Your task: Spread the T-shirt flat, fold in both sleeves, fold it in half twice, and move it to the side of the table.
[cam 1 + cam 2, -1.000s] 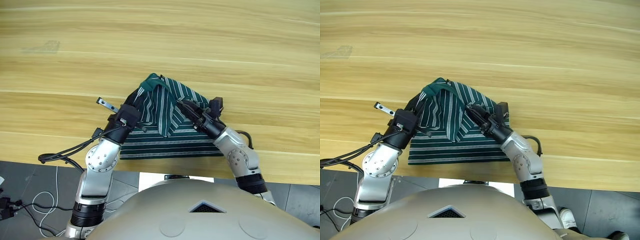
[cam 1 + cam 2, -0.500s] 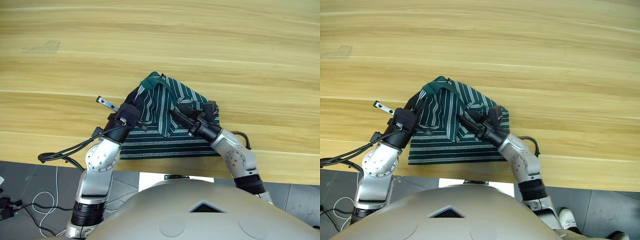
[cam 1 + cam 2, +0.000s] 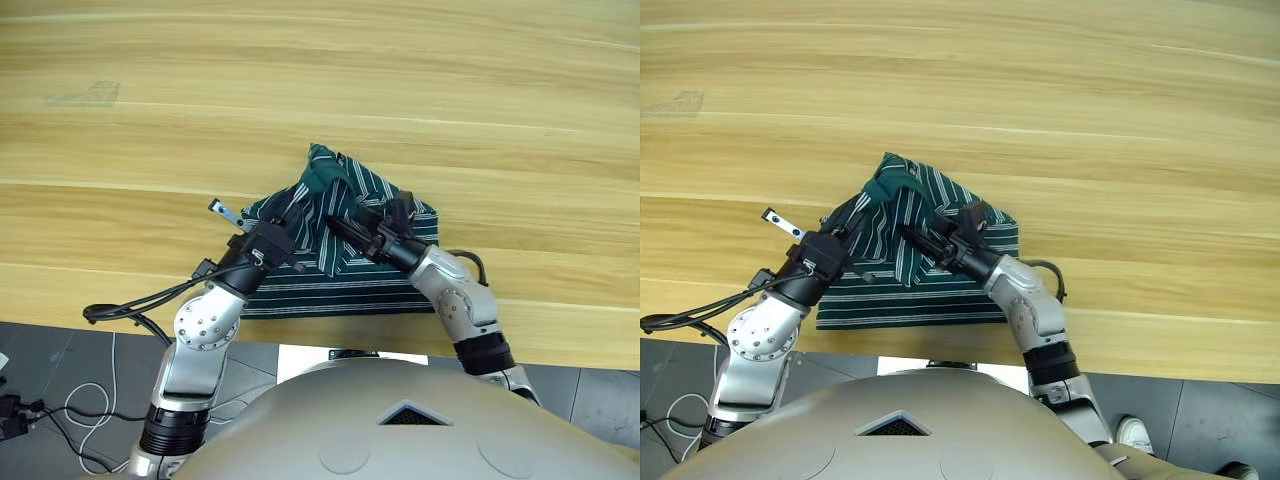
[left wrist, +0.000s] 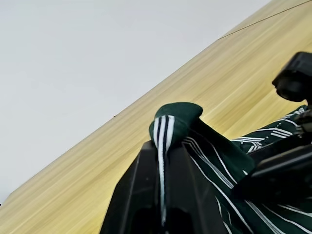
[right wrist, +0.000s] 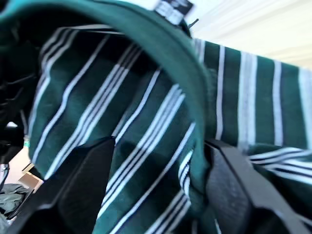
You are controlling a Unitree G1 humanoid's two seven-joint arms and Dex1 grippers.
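Nearby, a striped T-shirt [image 3: 340, 285] sits bunched at the wooden table's [image 3: 420, 80] front edge.
Soft green knit, flat in front, peaked behind. The left gripper [image 4: 163, 148] pinches a rolled fold; the right gripper [image 5: 156, 170] is spread apart, one of its tips in front of the cloth.

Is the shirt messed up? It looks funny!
Yes. The T-shirt is not flat: its far part is bunched into a crumpled peak, pinched by the left gripper, with the right gripper close by. Its near edge lies flat on the table. No tears show.
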